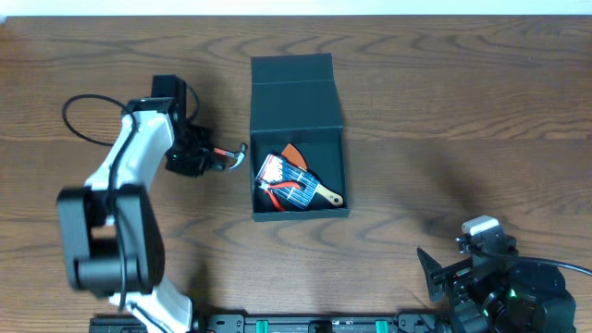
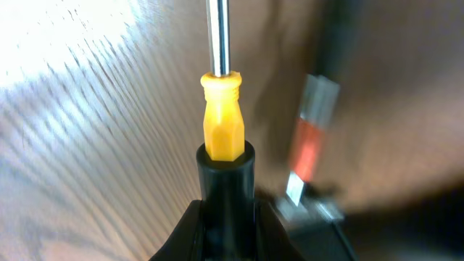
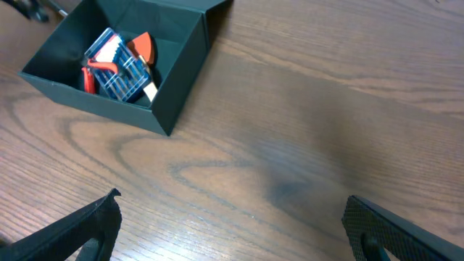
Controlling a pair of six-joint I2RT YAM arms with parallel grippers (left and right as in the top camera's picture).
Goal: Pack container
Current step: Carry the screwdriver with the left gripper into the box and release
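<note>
While the left arm reaches across the left half of a brown wooden table (image 1: 462, 111), its left gripper (image 1: 211, 155) points almost straight down left of the container (image 1: 301, 215), stopping just short of the box's left wall. Seen from the left wrist, the jaws are pinching the black end of a screwdriver (image 2: 222, 116), whose yellow collar and bare metal shaft stick straight out ahead of the fingers. A blurred red and silver shape sits just right of the tool in that view; what it is cannot be told. The container, a dark rectangular cardboard box, rests at the middle of the table, well apart from the right arm. It is open, with its hinged lid folded back flat on the far side. Inside, toward the near end, lies a small blue pack (image 1: 296, 185) with a white and red top, with red plier handles (image 1: 276, 194) at its left, an orange piece (image 1: 294, 153) at its far side and a wooden handle (image 1: 328, 194) at its right. At the near right corner of the table, the right gripper (image 3: 232, 199) hangs over bare wood, its 2 black jaws spread wide with nothing between them.
</note>
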